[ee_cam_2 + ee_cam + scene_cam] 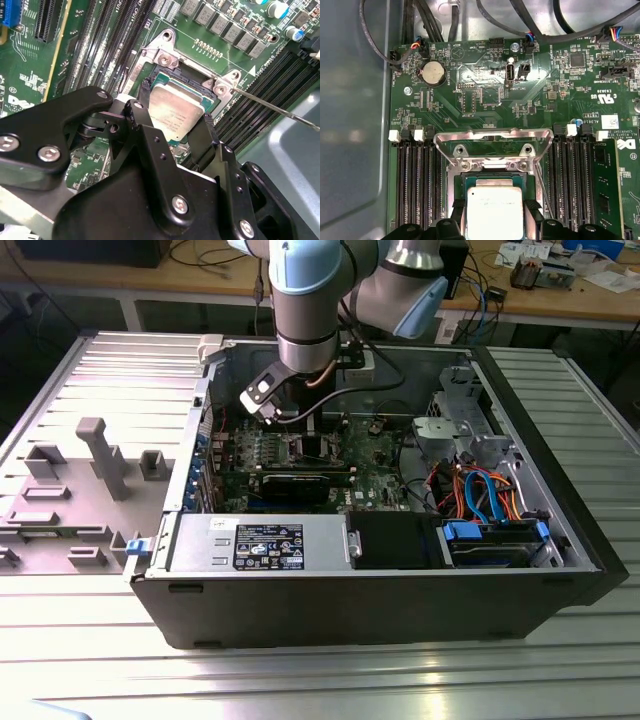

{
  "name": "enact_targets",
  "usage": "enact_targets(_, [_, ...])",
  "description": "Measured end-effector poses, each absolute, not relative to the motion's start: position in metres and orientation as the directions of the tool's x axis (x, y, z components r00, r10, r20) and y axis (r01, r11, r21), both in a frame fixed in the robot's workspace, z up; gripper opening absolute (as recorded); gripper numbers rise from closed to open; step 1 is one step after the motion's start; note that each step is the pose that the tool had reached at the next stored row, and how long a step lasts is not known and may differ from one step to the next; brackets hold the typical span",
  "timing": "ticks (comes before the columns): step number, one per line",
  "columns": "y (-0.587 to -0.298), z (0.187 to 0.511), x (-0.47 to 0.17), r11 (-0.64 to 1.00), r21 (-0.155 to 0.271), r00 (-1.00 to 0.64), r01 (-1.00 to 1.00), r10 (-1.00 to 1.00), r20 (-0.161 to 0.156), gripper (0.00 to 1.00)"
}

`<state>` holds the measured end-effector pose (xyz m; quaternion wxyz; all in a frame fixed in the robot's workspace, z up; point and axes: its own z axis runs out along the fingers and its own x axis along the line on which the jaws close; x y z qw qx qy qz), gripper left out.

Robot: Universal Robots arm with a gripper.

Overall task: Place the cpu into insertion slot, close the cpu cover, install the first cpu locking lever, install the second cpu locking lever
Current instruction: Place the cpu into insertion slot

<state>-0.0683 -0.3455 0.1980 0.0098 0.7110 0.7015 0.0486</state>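
- Your end effector (176, 106) is clamped on the cpu (495, 210), with the black fingers (145, 95) pressing two opposite edges and open only as wide as the chip.
- The cpu sits directly over the insertion slot (492, 176), mid green board (485, 100), between the banks of memory slots (415, 185).
- You can't tell whether it is fully seated.
- The silver top faces up. The chip is near square, and its slightly longer side runs parallel to the memory slots and square to the slot rim.
- The cpu cover (492, 134) is swung open at the slot's edge nearer the coin cell (432, 74).
- One thin locking lever (280, 107) angles free off the slot corner.
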Motion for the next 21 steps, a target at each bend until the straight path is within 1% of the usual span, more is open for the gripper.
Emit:
enact_targets(5, [-0.3453,0.1977,-0.0682,-0.016,0.082,0.011,0.996,0.998,0.056,0.56])
enact_targets(6, [-0.3454,0.1977,-0.0682,-0.016,0.082,0.011,0.996,0.998,0.056,0.62])
enact_targets(21, [-0.3452,0.1978,-0.0683,-0.016,0.082,0.011,0.997,0.998,0.055,0.62])
